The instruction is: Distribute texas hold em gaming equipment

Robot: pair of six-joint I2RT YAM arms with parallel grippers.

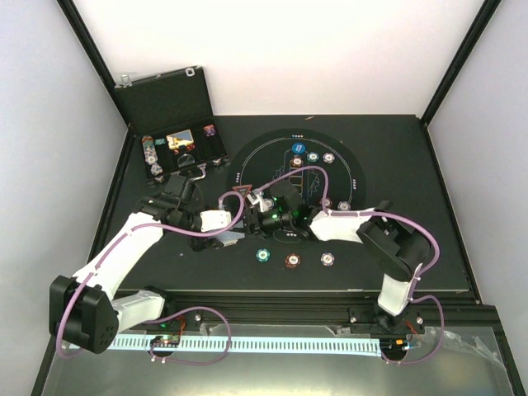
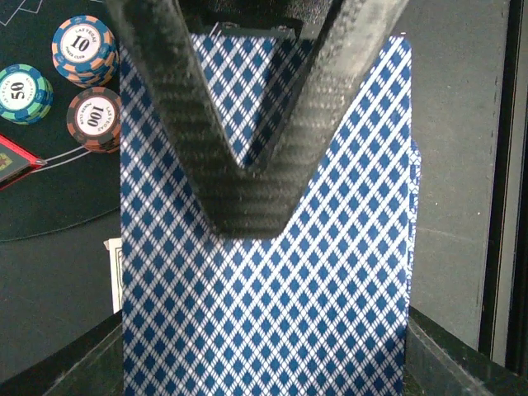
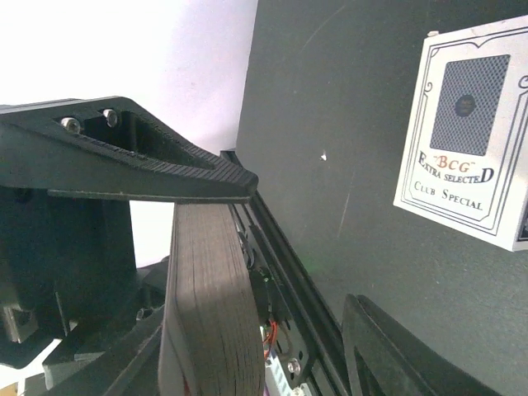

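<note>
My left gripper [image 1: 220,234] is shut on a deck of cards with a blue diamond-pattern back [image 2: 272,289], which fills the left wrist view. My right gripper [image 1: 286,219] meets it over the round mat's near edge and is closing on the deck of cards [image 3: 210,289], seen edge-on. A teal chip [image 1: 263,254], a brown chip [image 1: 292,261] and a grey chip [image 1: 327,259] lie in a row near the front. More chips [image 1: 328,157] and a blue disc [image 1: 299,147] lie on the mat. The red triangle marker [image 1: 244,193] lies by the left gripper.
The black hard case [image 1: 177,132] stands open at the back left with chips inside. The round black mat [image 1: 247,157] covers the table's middle. A white card box [image 3: 466,136] lies on the table. Three chips [image 2: 82,51] lie left of the held deck.
</note>
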